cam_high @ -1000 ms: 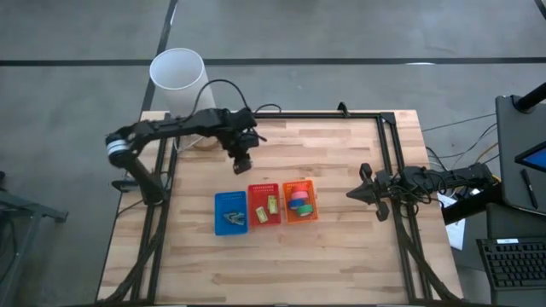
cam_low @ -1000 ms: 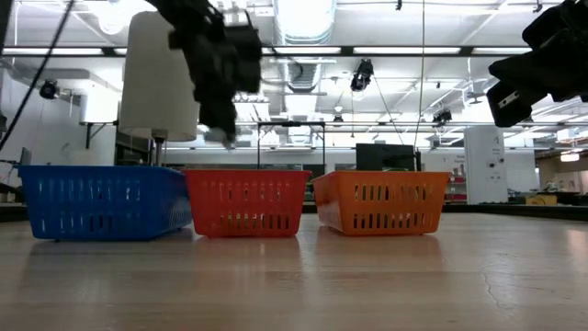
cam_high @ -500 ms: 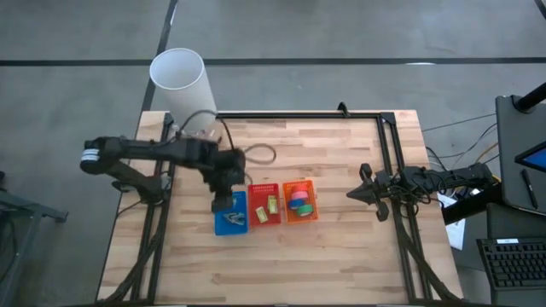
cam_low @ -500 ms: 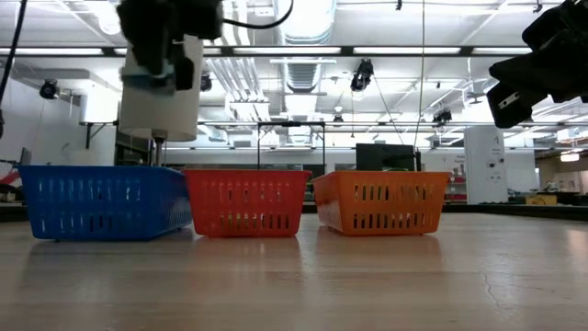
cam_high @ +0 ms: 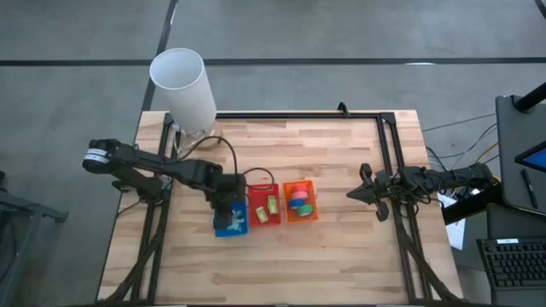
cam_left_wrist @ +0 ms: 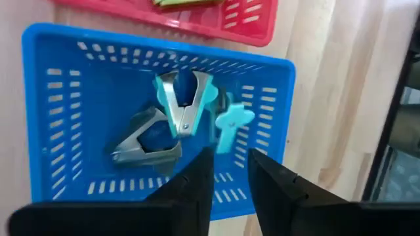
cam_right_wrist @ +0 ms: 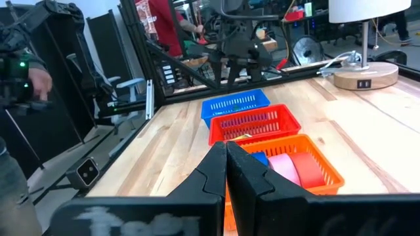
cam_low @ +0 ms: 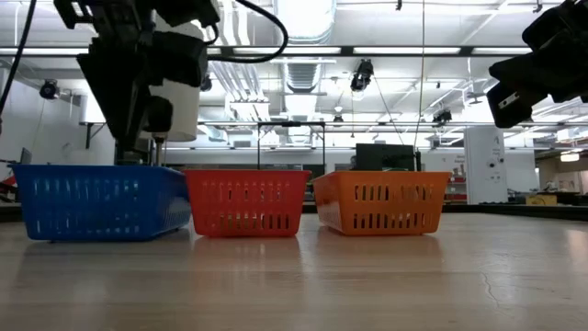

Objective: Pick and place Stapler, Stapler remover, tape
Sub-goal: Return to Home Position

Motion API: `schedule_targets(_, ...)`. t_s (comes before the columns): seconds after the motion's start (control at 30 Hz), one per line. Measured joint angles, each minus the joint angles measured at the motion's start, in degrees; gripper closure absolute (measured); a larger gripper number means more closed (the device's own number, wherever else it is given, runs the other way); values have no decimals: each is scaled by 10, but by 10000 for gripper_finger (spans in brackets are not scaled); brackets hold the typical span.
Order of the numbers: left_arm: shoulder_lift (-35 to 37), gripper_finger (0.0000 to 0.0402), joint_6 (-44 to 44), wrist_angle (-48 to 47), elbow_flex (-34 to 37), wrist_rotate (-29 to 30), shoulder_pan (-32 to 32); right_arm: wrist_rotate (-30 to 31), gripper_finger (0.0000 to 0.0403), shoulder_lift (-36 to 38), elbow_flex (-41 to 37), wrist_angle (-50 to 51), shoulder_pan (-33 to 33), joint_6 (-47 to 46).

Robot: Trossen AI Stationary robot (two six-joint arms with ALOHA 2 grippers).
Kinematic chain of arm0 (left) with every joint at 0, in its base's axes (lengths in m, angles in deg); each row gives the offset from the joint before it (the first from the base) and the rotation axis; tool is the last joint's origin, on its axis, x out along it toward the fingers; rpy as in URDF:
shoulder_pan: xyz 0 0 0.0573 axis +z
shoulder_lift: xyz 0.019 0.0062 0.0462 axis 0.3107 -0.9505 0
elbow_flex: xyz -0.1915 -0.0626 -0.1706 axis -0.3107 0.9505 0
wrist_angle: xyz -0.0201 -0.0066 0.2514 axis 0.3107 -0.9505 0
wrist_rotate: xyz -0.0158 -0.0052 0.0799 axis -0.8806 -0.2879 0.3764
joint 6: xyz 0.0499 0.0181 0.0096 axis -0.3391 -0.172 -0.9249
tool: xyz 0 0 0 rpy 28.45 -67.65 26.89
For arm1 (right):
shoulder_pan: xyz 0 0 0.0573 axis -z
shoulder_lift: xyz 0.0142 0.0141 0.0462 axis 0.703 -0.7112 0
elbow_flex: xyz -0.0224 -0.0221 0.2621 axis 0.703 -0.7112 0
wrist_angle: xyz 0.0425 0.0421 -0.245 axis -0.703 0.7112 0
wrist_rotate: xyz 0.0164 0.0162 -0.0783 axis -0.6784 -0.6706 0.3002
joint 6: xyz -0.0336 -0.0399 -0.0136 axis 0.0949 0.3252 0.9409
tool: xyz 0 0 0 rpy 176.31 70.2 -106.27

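My left gripper (cam_high: 223, 207) (cam_left_wrist: 230, 160) is open and hovers above the blue basket (cam_high: 217, 228) (cam_left_wrist: 59, 98), touching nothing. Just beyond its fingertips lie staple removers: a teal one (cam_left_wrist: 186, 105), a second teal piece (cam_left_wrist: 230, 121) and a dark metal one (cam_left_wrist: 146, 141), all on the basket floor. The red basket (cam_high: 252, 189) holds small yellow-green blocks (cam_high: 271, 205). The orange basket (cam_high: 299, 219) holds the tape rolls (cam_high: 299, 203) (cam_right_wrist: 298, 167), pink, blue and green. My right gripper (cam_high: 351, 194) (cam_right_wrist: 226, 154) is shut and waits by the table's right side.
The three baskets stand side by side in mid-table (cam_low: 101, 202) (cam_low: 246, 202) (cam_low: 381, 202). A white-shaded lamp (cam_high: 182, 81) stands at the far left corner, and my left arm's cable (cam_high: 260, 175) loops toward the red basket. A black frame (cam_high: 388, 162) runs along the table's edges. Bare wood lies near the front.
My left gripper has swung from the far side, near the lamp, toward the near edge and over the blue basket. It has then come down a little, with its fingers still above the basket. My right arm has kept still.
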State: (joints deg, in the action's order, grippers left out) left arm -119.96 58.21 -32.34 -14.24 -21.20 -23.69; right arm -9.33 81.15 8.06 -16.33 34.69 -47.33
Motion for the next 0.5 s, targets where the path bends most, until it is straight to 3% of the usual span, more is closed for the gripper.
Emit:
schedule_targets(0.27, 10, 295, -34, 10, -19, 18, 8, 0, 394, 0, 0, 0, 0, 0)
schedule_targets(0.37, 33, 319, -37, 73, -16, 18, 21, 0, 394, 0, 0, 0, 0, 0)
schedule_targets(0.5, 90, 385, -40, 173, 21, 13, 50, 0, 394, 0, 0, 0, 0, 0)
